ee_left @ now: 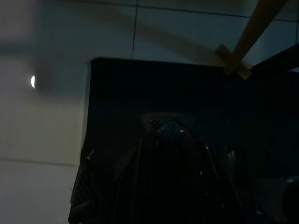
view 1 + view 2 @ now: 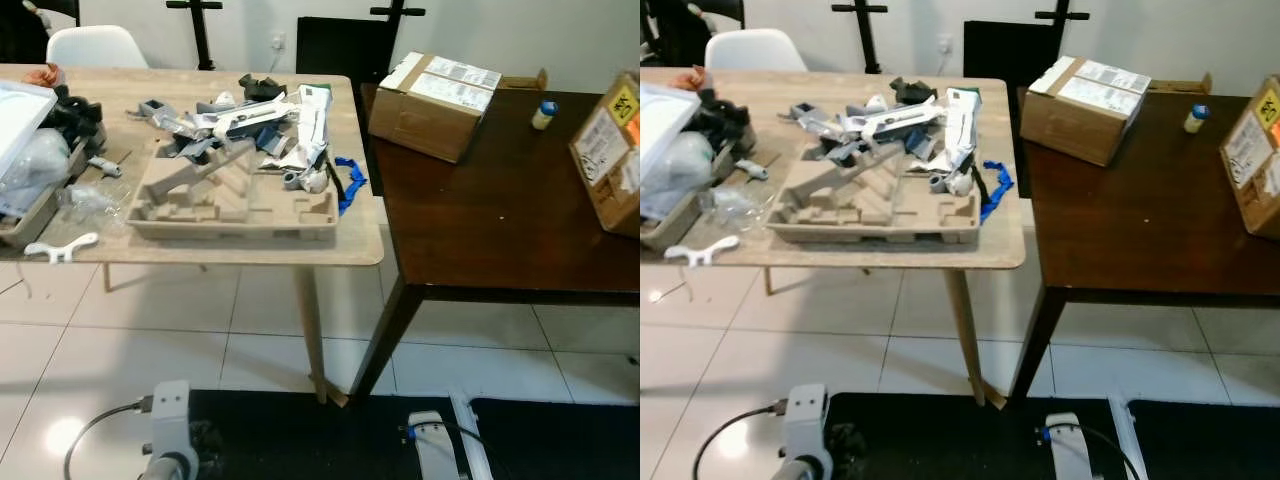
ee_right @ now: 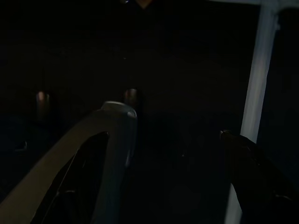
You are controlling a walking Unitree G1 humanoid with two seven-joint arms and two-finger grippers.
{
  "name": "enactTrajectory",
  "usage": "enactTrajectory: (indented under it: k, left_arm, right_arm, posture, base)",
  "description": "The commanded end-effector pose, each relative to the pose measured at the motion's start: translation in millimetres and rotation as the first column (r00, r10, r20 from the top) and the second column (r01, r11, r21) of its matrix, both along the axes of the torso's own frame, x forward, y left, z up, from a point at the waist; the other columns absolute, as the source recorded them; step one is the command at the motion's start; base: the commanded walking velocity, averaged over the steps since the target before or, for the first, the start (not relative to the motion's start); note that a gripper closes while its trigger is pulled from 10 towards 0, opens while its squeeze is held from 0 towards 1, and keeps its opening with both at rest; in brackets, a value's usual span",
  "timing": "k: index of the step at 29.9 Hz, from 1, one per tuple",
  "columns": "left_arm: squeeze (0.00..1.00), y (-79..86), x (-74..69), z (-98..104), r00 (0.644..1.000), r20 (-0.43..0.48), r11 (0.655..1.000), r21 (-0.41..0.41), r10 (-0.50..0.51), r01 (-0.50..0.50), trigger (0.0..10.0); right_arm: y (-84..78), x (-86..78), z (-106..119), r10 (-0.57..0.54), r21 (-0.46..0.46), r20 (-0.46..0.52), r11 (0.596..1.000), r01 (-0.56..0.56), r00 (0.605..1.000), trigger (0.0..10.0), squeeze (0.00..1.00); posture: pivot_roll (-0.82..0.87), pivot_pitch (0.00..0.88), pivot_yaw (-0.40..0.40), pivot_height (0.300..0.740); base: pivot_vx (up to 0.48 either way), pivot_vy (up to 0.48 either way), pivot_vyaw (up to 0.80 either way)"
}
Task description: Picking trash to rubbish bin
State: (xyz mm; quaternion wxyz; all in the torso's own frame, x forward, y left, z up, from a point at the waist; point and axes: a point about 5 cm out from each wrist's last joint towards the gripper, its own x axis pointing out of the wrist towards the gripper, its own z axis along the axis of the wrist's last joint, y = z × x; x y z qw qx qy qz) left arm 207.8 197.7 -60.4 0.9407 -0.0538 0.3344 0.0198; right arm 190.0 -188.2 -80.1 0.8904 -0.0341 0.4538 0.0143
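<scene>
On the light table (image 2: 200, 250), trash (image 2: 262, 128) is heaped at the far edge of a pulp tray (image 2: 236, 205). Both arms hang idle low over a black mat (image 2: 300, 430); whether the left end effector (image 1: 166, 140) or right end effector (image 3: 177, 154) is open cannot be told. Beside it, a dark table (image 2: 500, 220) carries a box (image 2: 435, 90).

Light wood table (image 2: 200, 250), beige moulded pulp tray (image 2: 235, 205) with grey/white scrap pile (image 2: 250, 125), blue strip (image 2: 350, 183). Dark brown table (image 2: 500, 220), tan cardboard box (image 2: 432, 105) with white labels. White floor tiles (image 2: 120, 330), black mat (image 2: 300, 430).
</scene>
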Motion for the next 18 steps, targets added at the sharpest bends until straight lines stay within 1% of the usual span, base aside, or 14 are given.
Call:
enactTrajectory:
  k: [1,9,12,14,18]
  left_arm:
    - [0.00,0.7,-5.6,-3,1.000,-0.016,1.000,0.016,-0.026,0.026,10.0]
    - [0.00,-2.7,-3.1,-2,1.000,-0.010,1.000,-0.005,-0.022,0.022,10.0]
    - [0.00,-6.6,-1.7,-3,0.999,-0.015,0.999,-0.013,-0.034,0.033,10.0]
    - [0.00,-11.9,-1.8,-4,0.997,-0.028,0.998,-0.022,-0.067,0.066,10.0]
    - [0.00,-13.4,-1.6,-4,0.996,-0.029,0.996,-0.020,-0.090,0.089,10.0]
  right_arm:
    - [-2.8,-12.0,-6,-0.017,-0.005,-0.038,1.000,0.017,0.999,10.0,0.00]
    - [-6.7,-13.3,-6,-0.045,-0.012,-0.041,0.999,0.044,0.998,10.0,0.00]
    - [-8.2,-14.4,-6,-0.054,-0.014,-0.044,0.998,0.054,0.998,10.0,0.00]
    - [-8.4,-14.8,-6,-0.064,-0.012,-0.045,0.998,0.063,0.997,10.0,0.00]
    - [-9.4,-15.5,-7,-0.069,-0.012,-0.045,0.998,0.068,0.997,10.0,0.00]
  posture:
    - [-0.03,0.100,0.008,0.740]
    - [-0.04,0.086,0.017,0.740]
    - [-0.04,0.082,0.022,0.740]
    - [-0.04,0.074,0.025,0.740]
    - [-0.04,0.066,0.024,0.740]
  base:
    - [0.000,0.000,-0.80]
    - [0.000,0.000,-0.80]
    - [0.000,0.000,-0.80]
    - [0.000,0.000,-0.80]
    - [0.000,0.000,-0.80]
